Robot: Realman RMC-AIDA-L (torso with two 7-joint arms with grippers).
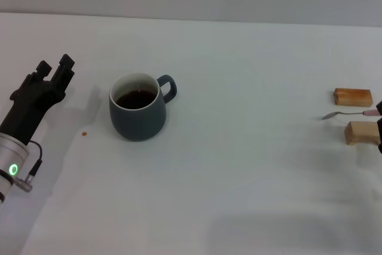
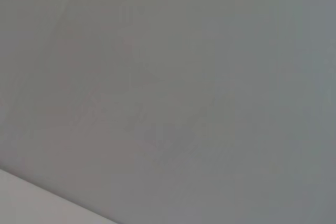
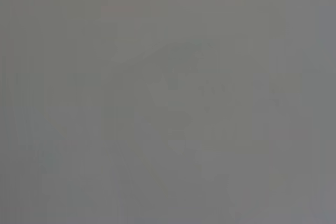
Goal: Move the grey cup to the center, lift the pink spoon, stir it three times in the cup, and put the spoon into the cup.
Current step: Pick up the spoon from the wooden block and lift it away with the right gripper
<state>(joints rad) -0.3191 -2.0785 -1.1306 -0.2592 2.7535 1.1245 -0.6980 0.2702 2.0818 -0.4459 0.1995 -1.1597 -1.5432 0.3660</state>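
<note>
The grey cup (image 1: 138, 113) stands upright on the white table (image 1: 239, 165), dark liquid inside and its handle turned away from the left gripper (image 1: 55, 68), which hovers near the cup on its left with the fingers a little apart and grasping nothing. The pink spoon (image 1: 352, 113) is far from this gripper at the table's right edge, between two wooden blocks (image 1: 353, 97). The right gripper is almost out of view beside the nearer block, so I cannot tell its state.
</note>
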